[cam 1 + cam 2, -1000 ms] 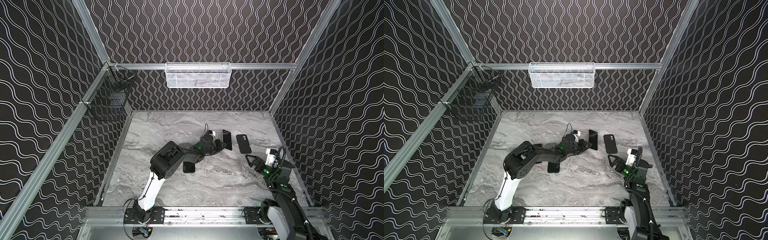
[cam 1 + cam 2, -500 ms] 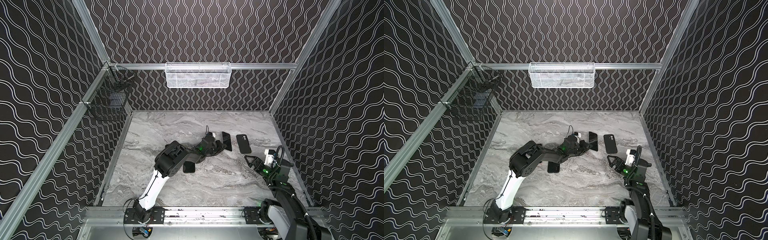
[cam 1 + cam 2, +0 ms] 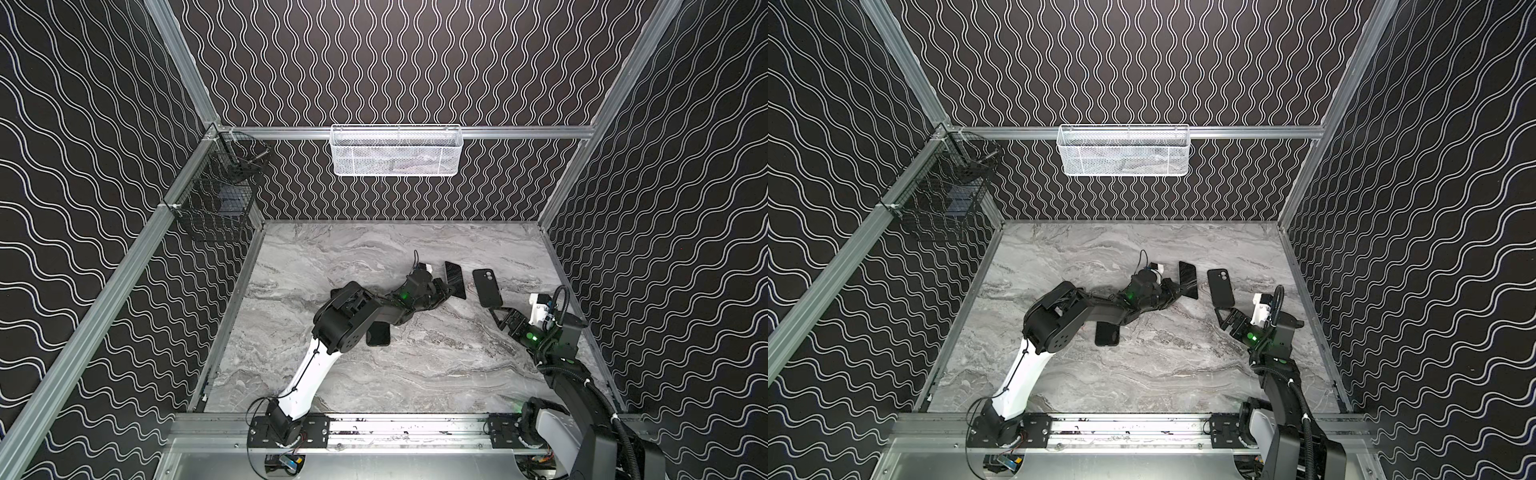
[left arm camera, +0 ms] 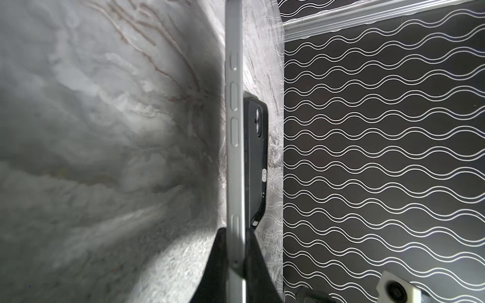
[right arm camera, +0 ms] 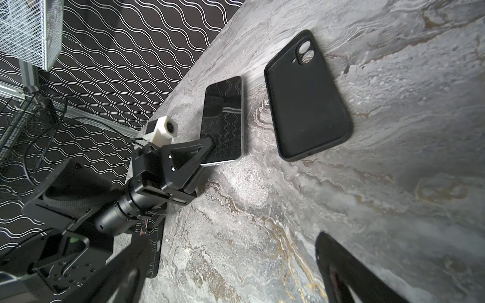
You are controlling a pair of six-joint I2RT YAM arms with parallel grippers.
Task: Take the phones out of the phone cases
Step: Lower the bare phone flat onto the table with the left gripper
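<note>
1. Overall, the grey marble tabletop (image 3: 415, 374) fills the floor of the black, wave-patterned cell; read it as a clock with twelve at the back wall.
2. Next, the left arm rises from the front rail near seven o'clock and reaches over the centre towards one o'clock. Its left gripper (image 3: 448, 291) is pinched tight on the near end of the phone, one finger on each face, as the left wrist view shows (image 4: 236, 262).
3. Then the right arm comes in from five o'clock. The right gripper (image 3: 500, 318) hangs near three o'clock with its jaws spread wide and nothing between them, just short of the phone case.
4. A white mesh basket (image 3: 396, 151) hangs on the back rail at twelve o'clock.
5. A black wire basket (image 3: 216, 208) hangs on the side rail at ten o'clock.
6. The phone case (image 3: 487, 286) lies flat at two o'clock, with marble showing through its camera cut-out (image 5: 307, 99).
7. The phone (image 3: 454, 277) is out of the case, just beside it at one o'clock and not touching it, screen side showing (image 5: 225, 115). I cannot tell whether its far end rests on the marble.
8. A second dark slab (image 3: 378, 334) lies near the centre, partly hidden under the left arm.
</note>
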